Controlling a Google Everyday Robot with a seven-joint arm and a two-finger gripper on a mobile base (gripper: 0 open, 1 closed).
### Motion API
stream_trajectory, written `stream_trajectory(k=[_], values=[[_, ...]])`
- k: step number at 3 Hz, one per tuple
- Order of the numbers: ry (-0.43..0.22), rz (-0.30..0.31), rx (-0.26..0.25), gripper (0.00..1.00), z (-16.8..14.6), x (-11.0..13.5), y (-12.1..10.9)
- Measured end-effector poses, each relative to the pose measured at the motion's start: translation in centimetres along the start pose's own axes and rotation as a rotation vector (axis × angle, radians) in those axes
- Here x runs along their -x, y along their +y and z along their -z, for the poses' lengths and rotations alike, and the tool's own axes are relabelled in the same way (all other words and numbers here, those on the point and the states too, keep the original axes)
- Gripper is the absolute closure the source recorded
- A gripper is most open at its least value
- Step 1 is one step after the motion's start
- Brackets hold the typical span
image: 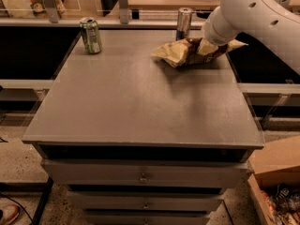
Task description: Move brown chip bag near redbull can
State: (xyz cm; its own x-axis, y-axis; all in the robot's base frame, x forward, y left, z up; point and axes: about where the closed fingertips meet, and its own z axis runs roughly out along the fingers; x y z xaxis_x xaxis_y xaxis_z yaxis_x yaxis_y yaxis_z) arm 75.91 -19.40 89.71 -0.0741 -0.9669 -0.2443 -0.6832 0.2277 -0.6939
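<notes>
The brown chip bag (180,53) lies crumpled at the far right of the table, its pale cream end pointing left. The redbull can (183,22) stands upright just behind it at the table's back edge, about a hand's width away. My gripper (207,47) is at the end of the white arm (248,13), which comes in from the upper right. It has just opened over the middle of the bag, letting it go, and the bag's folds hide its tip.
A green can (91,35) stands upright at the table's back left. The grey table top (140,102) sits on a drawer unit. A cardboard box (276,172) is on the floor at the lower right. Shelving and a rail run behind the table.
</notes>
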Motion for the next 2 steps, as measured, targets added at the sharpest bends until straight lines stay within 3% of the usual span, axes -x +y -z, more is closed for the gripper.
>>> stream_trajectory(k=[1, 2], values=[[0.0, 0.001, 0.003, 0.0, -0.14, 0.05, 0.12], [0.0, 0.001, 0.003, 0.0, -0.15, 0.05, 0.12]])
